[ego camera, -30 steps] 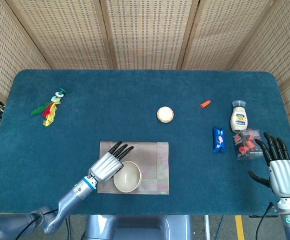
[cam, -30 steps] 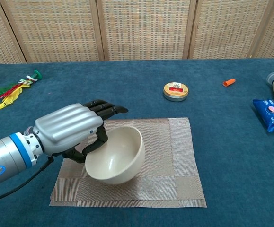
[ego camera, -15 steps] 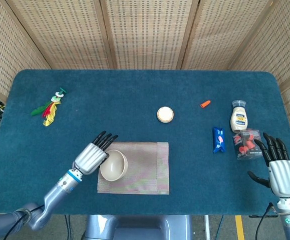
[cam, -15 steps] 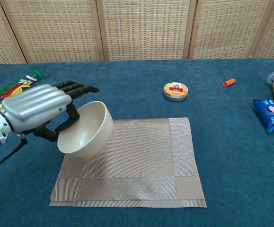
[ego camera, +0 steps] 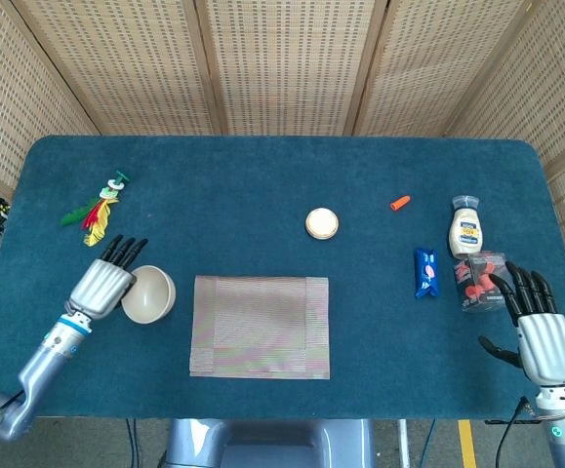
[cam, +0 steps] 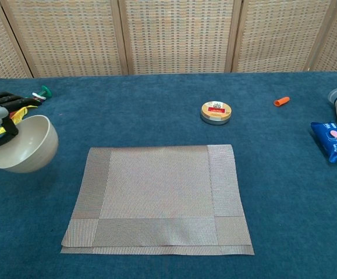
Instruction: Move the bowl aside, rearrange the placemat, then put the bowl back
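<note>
Your left robot hand (ego camera: 112, 281) gripped the cream-coloured round bowl (ego camera: 148, 294) by its left rim, index finger inside and thumb against the outside wall. The bowl sat to the left of the beige woven rectangular placemat (ego camera: 261, 326), fully off it; in the chest view it looked tilted and lifted off the blue felt tabletop (ego camera: 262, 185). Whether it touched the felt at any point, I could not tell.

Your right robot hand (ego camera: 539, 333) held nothing, fingers spread, at the near right edge of the tabletop, just near of the red packet (ego camera: 482, 280).

Handling judgement:
- Bowl looked rigid, smooth, probably ceramic or hard plastic. Expect it to be light enough for one hand but slippery at the rim, and breakable if dropped. Lower it flat before you release.
- Placemat looked thin and flexible. It would likely flop or drag on the felt rather than slide cleanly. Take hold at an edge or corner; the left edge lay nearest the free side.

Step in hand, as judged: bowl clear of the mat, set-down not yet done.
</note>
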`<state>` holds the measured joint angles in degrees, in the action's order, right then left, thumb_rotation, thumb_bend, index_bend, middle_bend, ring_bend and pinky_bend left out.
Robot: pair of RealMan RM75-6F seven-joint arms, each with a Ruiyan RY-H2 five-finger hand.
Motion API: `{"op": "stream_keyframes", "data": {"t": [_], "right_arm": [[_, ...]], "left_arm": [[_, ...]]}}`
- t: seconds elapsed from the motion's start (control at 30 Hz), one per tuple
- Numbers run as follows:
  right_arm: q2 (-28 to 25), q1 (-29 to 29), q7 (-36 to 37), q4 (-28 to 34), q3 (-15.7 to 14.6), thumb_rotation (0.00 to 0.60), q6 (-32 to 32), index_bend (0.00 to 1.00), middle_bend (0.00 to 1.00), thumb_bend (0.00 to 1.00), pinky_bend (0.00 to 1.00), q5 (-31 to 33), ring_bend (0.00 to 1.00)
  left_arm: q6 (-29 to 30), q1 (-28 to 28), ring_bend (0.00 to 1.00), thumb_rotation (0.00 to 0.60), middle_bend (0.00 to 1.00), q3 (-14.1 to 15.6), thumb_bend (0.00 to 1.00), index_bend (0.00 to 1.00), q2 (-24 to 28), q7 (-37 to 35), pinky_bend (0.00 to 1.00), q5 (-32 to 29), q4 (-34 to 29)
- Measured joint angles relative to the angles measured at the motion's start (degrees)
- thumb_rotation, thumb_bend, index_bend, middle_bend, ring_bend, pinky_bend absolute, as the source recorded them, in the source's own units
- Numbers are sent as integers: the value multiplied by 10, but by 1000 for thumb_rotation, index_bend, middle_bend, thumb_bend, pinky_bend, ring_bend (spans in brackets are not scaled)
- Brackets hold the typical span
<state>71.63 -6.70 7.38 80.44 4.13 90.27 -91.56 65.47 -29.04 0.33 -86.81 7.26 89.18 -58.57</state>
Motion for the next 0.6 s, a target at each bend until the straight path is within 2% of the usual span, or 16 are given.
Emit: {"op": "stream_keyframes", "data": {"t": [0.4,0.6], "right_arm": [[4,-2,-8,0,-3,600,-6,163,0,124,0,-1,0],[6,-2,-10,0,-5,600,-8,163,0,124,0,-3,0]], "left_arm": [[-36,27,0,600,5,9,487,796,4,-76,0,-34,141],[-61,33,0,600,0,13,461,604,2,-105,0,-43,181]]}}
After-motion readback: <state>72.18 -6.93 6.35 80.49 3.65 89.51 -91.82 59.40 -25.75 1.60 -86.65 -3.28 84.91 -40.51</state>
